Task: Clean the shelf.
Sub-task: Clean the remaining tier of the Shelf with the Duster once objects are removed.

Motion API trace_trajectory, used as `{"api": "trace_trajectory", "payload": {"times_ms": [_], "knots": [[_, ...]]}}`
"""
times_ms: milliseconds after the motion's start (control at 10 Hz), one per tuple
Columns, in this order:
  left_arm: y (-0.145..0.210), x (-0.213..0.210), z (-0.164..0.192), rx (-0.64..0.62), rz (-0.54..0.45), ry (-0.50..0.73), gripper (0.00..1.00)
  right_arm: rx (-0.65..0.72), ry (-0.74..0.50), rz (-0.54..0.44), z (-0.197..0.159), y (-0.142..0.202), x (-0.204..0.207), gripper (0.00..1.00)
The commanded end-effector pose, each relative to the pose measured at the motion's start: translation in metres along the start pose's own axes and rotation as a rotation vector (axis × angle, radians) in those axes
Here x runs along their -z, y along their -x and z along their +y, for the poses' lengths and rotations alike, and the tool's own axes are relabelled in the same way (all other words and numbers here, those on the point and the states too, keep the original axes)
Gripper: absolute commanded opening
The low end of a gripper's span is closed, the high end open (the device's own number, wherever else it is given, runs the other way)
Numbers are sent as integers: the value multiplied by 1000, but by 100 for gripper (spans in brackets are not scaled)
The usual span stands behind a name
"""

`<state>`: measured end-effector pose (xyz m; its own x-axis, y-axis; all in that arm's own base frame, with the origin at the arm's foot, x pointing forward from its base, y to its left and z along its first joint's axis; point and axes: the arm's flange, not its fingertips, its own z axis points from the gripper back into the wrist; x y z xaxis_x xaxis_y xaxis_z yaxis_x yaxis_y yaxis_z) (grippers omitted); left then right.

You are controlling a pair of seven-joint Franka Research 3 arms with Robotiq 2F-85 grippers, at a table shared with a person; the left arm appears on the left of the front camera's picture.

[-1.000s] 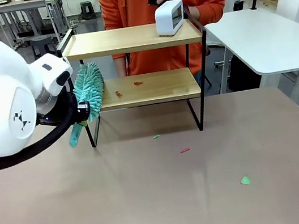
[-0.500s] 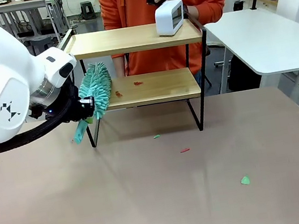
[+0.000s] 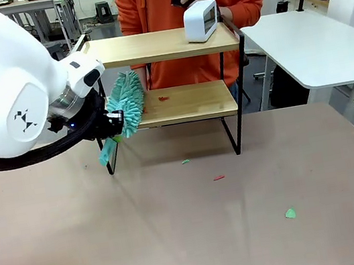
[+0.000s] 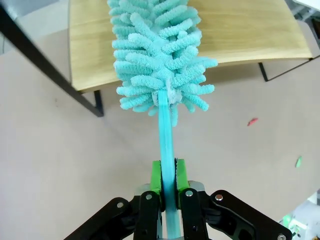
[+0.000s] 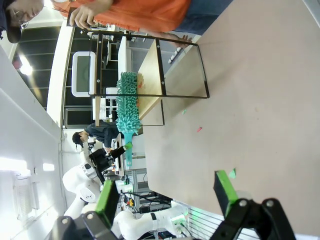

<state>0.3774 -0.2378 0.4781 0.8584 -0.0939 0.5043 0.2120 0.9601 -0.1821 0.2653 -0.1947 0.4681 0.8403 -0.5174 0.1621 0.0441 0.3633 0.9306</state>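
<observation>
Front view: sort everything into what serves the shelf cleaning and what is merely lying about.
For the job: the shelf, the teal duster, the left pincer shut on its handle, the red litter on the lower board.
Lying about: the white device on the top board, the green scrap and red scrap on the table, the side table.

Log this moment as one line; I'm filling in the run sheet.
left gripper: jaws shut on duster handle | duster head: over lower board of shelf, left end | right gripper: jaws open, empty | red scraps: on lower board
</observation>
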Motion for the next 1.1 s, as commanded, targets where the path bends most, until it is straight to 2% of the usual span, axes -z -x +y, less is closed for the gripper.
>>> {"api": "trace_trajectory", "payload": {"times_ms": [0, 400, 600, 900, 1000], "knots": [[-5, -2, -4, 70, 43, 54, 12, -25, -29, -13, 0, -1, 3, 100], [-4, -2, -9, 208, 131, 103, 12, -25, -29, -13, 0, -1, 3, 100], [-2, -8, -8, 289, 215, 156, 12, -25, -29, -13, 0, -1, 3, 100], [12, -34, 3, 445, 401, 315, 12, -25, -29, -13, 0, -1, 3, 100], [20, -47, 8, 534, 490, 373, 12, -25, -29, -13, 0, -1, 3, 100]]}}
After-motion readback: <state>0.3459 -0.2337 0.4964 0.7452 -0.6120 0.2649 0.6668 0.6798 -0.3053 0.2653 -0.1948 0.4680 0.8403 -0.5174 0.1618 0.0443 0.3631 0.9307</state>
